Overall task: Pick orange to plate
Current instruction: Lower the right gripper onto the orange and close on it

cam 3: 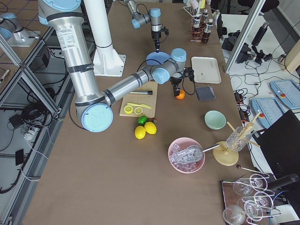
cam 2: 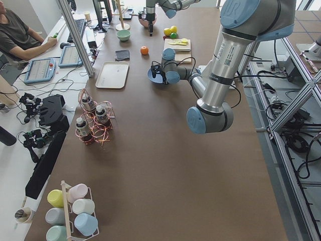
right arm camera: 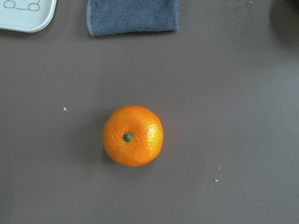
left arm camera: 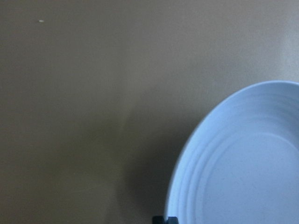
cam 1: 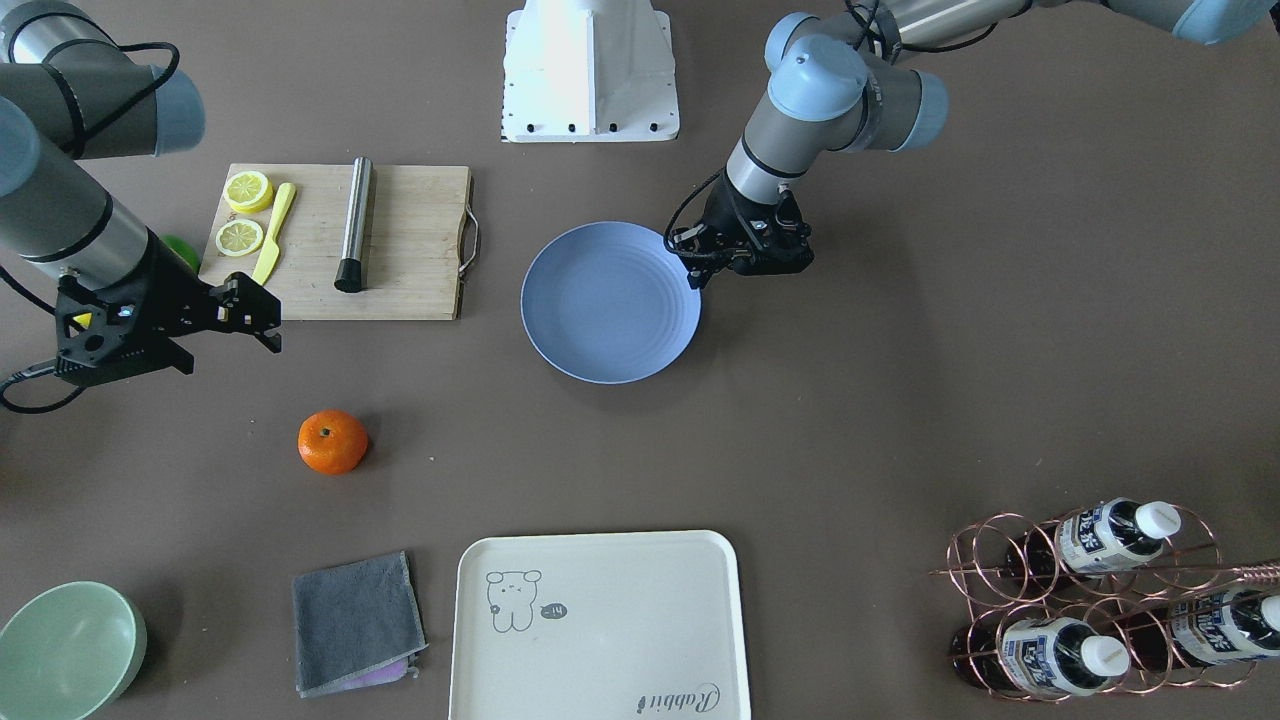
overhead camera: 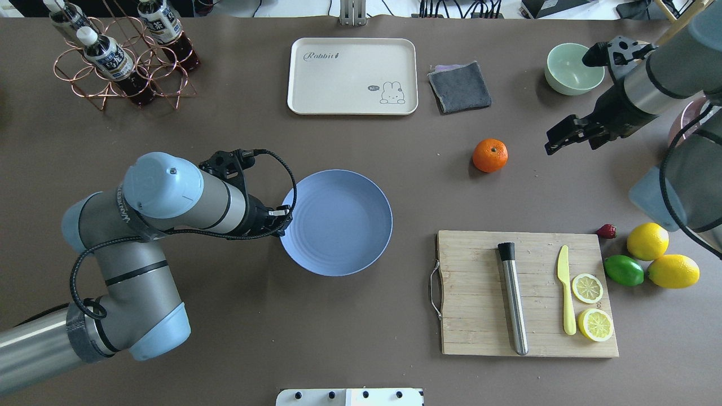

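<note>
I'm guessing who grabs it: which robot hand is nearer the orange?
Right. The right gripper hangs near the orange; the left gripper is farther, by the plate.

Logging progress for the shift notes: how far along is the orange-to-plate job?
Done: nothing; the orange lies on the table, apart from the bare plate. In hand: the open right gripper hangs near the orange, which is centred in its wrist view. Left: grasp, carry, set down on the plate.
</note>
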Robot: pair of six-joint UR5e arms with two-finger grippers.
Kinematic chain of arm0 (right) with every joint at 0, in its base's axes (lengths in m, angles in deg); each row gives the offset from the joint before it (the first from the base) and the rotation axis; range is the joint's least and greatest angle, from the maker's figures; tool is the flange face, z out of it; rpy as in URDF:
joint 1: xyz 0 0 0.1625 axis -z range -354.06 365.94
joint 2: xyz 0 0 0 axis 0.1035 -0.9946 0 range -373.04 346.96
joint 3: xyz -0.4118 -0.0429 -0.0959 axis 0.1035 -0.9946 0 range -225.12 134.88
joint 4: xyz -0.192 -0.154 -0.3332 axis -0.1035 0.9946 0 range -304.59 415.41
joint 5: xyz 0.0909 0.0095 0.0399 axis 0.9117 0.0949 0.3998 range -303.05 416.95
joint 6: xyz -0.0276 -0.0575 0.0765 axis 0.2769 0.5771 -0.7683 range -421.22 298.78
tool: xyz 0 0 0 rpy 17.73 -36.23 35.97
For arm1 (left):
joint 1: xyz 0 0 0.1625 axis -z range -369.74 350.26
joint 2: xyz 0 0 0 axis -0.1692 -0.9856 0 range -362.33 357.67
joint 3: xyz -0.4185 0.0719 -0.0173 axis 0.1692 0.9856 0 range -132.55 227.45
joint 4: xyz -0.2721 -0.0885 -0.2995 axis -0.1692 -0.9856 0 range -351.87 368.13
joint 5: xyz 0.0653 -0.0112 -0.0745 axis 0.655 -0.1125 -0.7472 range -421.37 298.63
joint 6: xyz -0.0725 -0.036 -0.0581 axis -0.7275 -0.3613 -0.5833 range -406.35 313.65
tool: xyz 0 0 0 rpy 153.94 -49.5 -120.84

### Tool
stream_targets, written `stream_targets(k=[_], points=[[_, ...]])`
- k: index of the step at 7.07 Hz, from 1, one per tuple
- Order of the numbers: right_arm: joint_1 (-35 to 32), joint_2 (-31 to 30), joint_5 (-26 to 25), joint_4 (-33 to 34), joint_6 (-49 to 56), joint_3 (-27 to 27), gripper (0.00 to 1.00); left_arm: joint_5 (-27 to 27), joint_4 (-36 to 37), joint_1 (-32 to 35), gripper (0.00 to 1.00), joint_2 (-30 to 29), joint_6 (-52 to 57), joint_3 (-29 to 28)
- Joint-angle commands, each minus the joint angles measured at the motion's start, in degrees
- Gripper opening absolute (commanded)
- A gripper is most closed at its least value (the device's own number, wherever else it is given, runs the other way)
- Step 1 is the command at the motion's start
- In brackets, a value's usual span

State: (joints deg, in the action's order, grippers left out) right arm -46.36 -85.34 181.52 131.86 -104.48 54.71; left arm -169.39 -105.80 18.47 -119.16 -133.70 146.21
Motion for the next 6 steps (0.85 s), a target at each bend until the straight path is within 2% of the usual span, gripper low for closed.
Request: stream_targets(k=[1, 2, 3, 4, 5, 6], points=[[3.95, 5.57, -4.85, -2.8, -3.4, -7.08, 1.0, 2.02, 0.02, -1.92, 0.0, -2.34, -0.18, -1.81], [4.31, 6.99, -6.51, -4.28, -3.4, -9.98, 1.0, 2.03, 0.02, -2.02, 0.0, -2.26, -0.27, -1.81], [4.4, 8.39, -7.75, -7.95, -3.32, -14.27, 1.0, 2.11, 0.02, -2.02, 0.6, -2.26, -0.19, -1.73], [4.4, 9.45, -8.02, -12.16, -3.23, -18.84, 1.0, 2.11, 0.02, -2.02, 0.85, -2.26, -0.18, -1.64], [4.4, 9.81, -8.03, -13.25, -3.32, -19.93, 1.0, 2.11, 0.02, -2.02, 0.96, -2.34, -0.18, -1.72], [4.75, 9.9, -8.03, -13.26, -3.32, -20.2, 1.0, 2.11, 0.02, -2.02, 0.97, -2.34, -0.18, -1.64]])
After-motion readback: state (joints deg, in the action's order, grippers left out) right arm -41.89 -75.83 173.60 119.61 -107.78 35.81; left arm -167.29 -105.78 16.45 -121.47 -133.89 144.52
